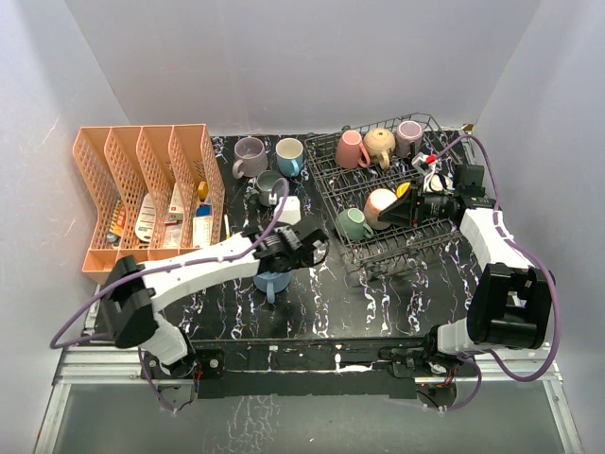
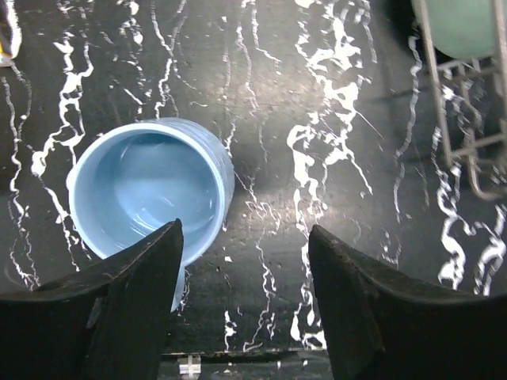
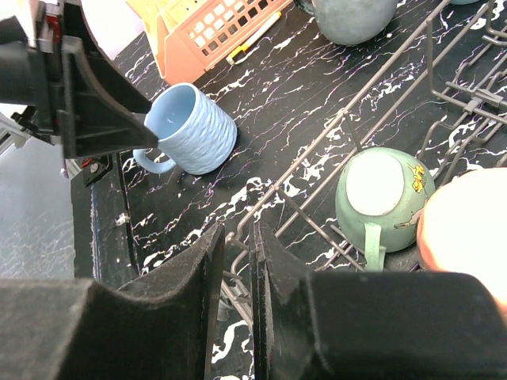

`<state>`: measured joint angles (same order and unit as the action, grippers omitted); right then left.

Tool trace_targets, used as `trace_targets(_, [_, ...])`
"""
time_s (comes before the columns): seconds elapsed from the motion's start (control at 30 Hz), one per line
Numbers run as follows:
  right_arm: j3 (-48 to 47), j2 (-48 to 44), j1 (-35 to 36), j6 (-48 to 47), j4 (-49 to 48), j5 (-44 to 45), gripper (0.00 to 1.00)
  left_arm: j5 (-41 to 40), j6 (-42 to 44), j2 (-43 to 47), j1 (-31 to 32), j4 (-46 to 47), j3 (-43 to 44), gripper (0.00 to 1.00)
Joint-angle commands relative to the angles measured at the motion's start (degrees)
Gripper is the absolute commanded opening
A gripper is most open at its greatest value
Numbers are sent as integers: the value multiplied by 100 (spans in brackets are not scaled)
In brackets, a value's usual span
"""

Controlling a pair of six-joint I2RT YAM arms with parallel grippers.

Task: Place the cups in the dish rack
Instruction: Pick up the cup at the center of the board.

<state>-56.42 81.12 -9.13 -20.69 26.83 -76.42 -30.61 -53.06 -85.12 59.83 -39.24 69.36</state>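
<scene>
Six cups (image 1: 380, 206) sit in the dish rack (image 1: 326, 194); four are left on the table (image 1: 378, 303). One pale blue cup (image 2: 146, 186) is just under the left gripper (image 2: 245, 233), whose jaws stand apart. The right gripper (image 3: 238, 237) hovers over the rack's edge, jaws nearly together, empty.

The left hand's (image 2: 244, 229) finger (image 2: 131, 317) hides the blue cup's (image 2: 146, 186) near rim; the frame edge cuts off the green cup (image 2: 463, 28).

On the black marbled table (image 1: 378, 303), the orange plastic divided organiser (image 1: 142, 199) sits at the left of the frame and the dark grey wire dish rack (image 1: 402, 248) at the upper right. Between them stand the mauve ceramic mug (image 1: 249, 156) and the blue ceramic mug (image 1: 289, 154). The ribbed pale blue ceramic cup (image 1: 271, 284) lies below them, at centre.
</scene>
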Motion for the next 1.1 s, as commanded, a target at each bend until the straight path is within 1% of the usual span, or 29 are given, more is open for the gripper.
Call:
trace_targets(0.0, [-167,-13,-40,-63,-72,-78,23,-1025,-817,-787,78,-1526,832,61])
trace_targets(0.1, [-167,-22,-39,-65,-68,-82,23,-1057,-887,-1295,82,-1691,1119,60])
trace_targets(0.13, [-167,-30,-39,-57,-70,-78,23,-1082,-913,-1396,81,-1711,1164,58])
trace_targets(0.3, [-172,-35,-37,-60,-64,-84,23,-1160,-810,-1680,72,-1544,1228,53])
trace_targets(0.43, [-176,-52,-45,-65,-62,-78,23,-1112,-734,-1830,19,-1340,1238,46])
trace_targets(0.5, [-176,-53,-46,-62,-64,-78,23,-1056,-681,-1932,-33,-1286,1265,40])
trace_targets(0.6, [-176,-53,-47,-58,-61,-79,23,-951,-711,-2114,-141,-1390,1372,36])
trace_targets(0.77, [-176,-53,-47,-56,-61,-71,23,-848,-719,-2247,-299,-1361,1397,20])
trace_targets(0.9, [-176,-44,-57,-58,-61,-70,23,-845,-721,-2269,-346,-1316,1398,17])
trace_targets(1.07, [-183,-35,-61,-58,-59,-74,23,-781,-734,-2282,-388,-1209,1307,18])
